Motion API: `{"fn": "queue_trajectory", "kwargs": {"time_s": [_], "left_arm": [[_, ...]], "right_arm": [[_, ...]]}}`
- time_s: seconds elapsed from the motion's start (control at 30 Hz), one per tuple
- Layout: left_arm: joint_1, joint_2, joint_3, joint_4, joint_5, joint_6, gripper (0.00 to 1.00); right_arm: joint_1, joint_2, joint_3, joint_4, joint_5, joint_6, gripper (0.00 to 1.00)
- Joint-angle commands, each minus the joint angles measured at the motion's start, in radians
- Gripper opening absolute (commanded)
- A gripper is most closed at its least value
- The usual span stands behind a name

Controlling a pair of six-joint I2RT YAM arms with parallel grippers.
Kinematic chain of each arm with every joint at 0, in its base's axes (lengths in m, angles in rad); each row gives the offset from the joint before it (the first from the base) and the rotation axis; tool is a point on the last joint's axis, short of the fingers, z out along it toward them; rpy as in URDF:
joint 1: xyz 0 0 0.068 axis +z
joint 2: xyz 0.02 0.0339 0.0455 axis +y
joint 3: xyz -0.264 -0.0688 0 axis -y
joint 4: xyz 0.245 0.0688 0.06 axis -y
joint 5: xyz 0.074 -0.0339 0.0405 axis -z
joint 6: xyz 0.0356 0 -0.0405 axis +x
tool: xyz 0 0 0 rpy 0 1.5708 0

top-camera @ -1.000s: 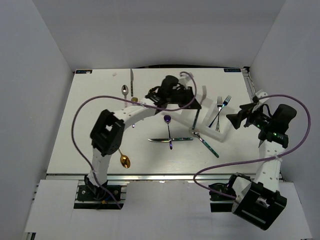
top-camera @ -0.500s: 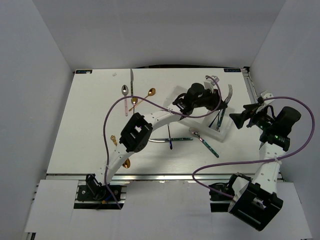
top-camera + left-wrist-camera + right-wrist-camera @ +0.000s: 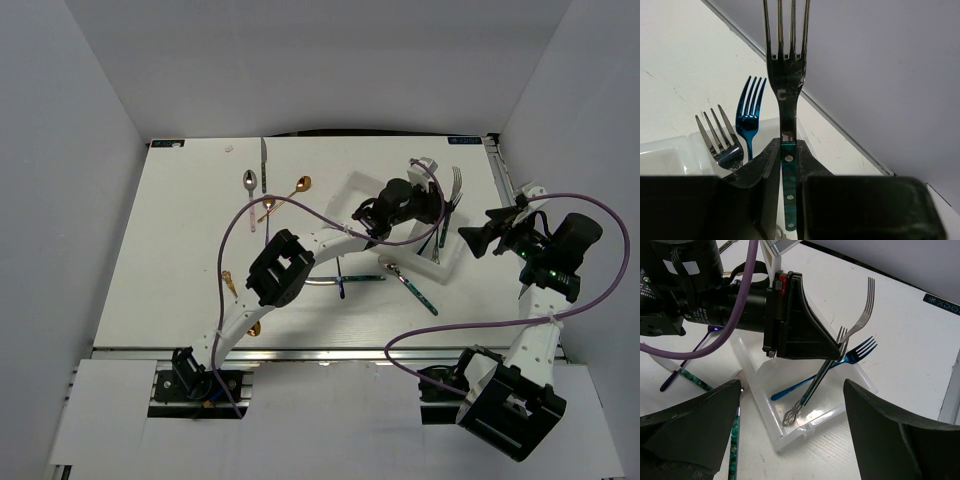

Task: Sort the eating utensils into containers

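The left arm reached far across the tabletop (image 3: 180, 230) to the right, wrist low over the white tray (image 3: 807, 432). The left fingers (image 3: 765, 170) pinched a silver fork (image 3: 786, 75) by its teal handle above the end compartment, where a blue fork (image 3: 852, 356) and another silver fork (image 3: 816, 385) lay. The right arm stood folded at the right edge, with the right fingers (image 3: 695, 420) spread wide.

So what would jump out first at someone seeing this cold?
The left hand, shut on a teal-handled fork, holds it tines-outward above the white tray at the far right of the table. A blue fork and a silver fork already lie in the tray's end compartment nearest the right arm. The right hand hangs open just beside the tray.
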Motion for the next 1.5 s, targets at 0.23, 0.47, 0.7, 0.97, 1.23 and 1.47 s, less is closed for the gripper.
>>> {"fn": "queue_trajectory", "kwargs": {"time_s": [0.23, 0.47, 0.7, 0.97, 1.23, 1.47], "left_arm": [[-0.023, -0.077, -0.11, 0.067, -0.024, 0.008, 0.19], [-0.023, -0.123, -0.158, 0.067, -0.011, 0.002, 0.33], [-0.024, -0.229, -0.187, 0.066, -0.014, 0.04, 0.52], [-0.015, -0.456, -0.374, 0.057, -0.067, 0.172, 0.67], [0.257, -0.868, -0.756, -0.109, 0.141, 0.115, 0.74], [0.594, -1.161, -1.025, -0.305, 0.356, 0.13, 0.79]], "right_arm": [[-0.005, 0.012, -0.01, 0.032, -0.022, 0.016, 0.89], [-0.005, 0.015, -0.015, 0.035, -0.022, 0.016, 0.89], [-0.005, 0.012, -0.013, 0.018, -0.08, -0.019, 0.89], [-0.004, 0.017, 0.066, -0.194, -0.148, -0.184, 0.89], [0.177, 0.095, 0.258, -0.668, -0.018, -0.566, 0.89], [0.649, 0.202, 0.281, -0.657, 0.302, -0.547, 0.89]]}}
